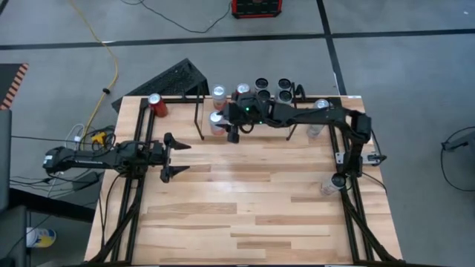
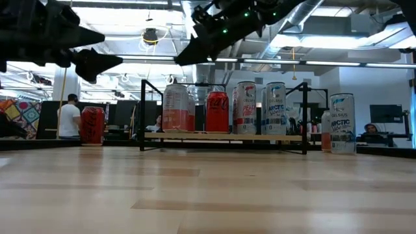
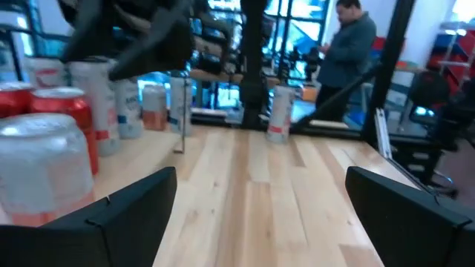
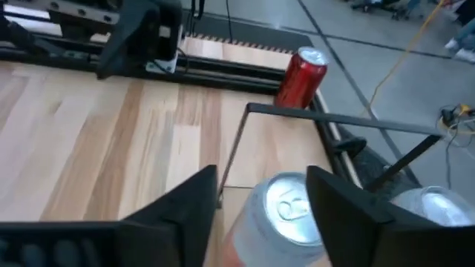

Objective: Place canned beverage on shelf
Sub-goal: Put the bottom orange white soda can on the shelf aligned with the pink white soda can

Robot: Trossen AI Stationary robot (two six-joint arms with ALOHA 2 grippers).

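From above, the right hand is seen over a can on the shelf. The left hand waits wide open over the tabletop.

From table height, cans stand in a row on the shelf board.

At the right wrist, the fingers are parted around the can top — touching cannot be told.

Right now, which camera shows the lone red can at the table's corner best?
The right wrist view: the red can stands whole and unobstructed there. From above its top and red side show; the low view shows it dark and distant; the left wrist view doesn't clearly show it.
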